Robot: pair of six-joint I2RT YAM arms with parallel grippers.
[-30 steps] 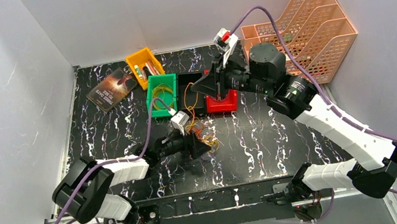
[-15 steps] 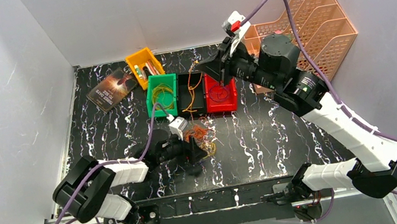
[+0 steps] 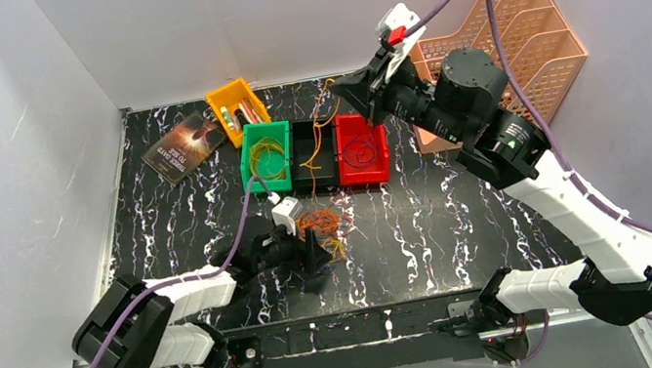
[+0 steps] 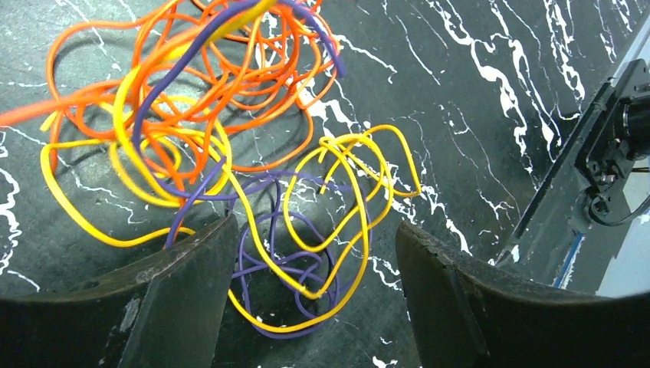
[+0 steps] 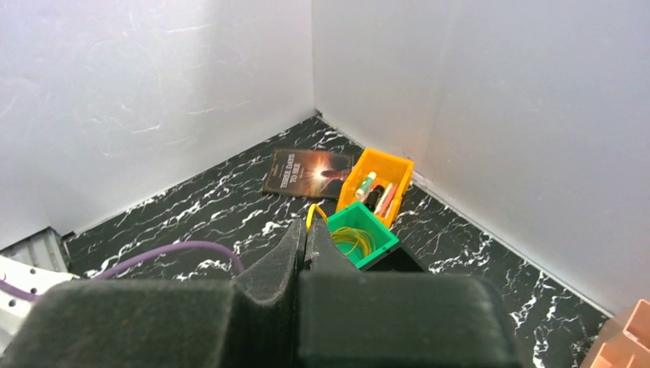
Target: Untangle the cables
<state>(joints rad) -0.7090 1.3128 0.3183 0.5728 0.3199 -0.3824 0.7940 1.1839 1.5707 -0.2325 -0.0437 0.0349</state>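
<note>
The cables (image 4: 222, 130) lie in a loose tangle of thin orange, yellow and purple loops on the black marbled table (image 4: 475, 92). My left gripper (image 4: 314, 253) is open, and the nearest yellow and purple loops lie between its fingers without touching them. From above, the tangle (image 3: 318, 222) sits just beyond the left gripper (image 3: 316, 253). My right gripper (image 3: 342, 90) is raised behind the bins and shut on a thin yellow-orange cable (image 3: 321, 130) that hangs down toward the black bin (image 3: 315, 168). In the right wrist view the yellow end (image 5: 310, 211) sticks out of the shut right gripper (image 5: 306, 228).
A green bin (image 3: 250, 168) holding yellow loops, the black bin and a red bin (image 3: 366, 176) stand in a row at mid table. A yellow bin (image 3: 215, 99) with markers and a book (image 3: 185, 145) lie behind them. A peach file rack (image 3: 514, 26) stands back right.
The right gripper has risen and moved back from over the red bin, drawing its strand up. The left gripper has opened wider and pulled back slightly toward the near edge.
</note>
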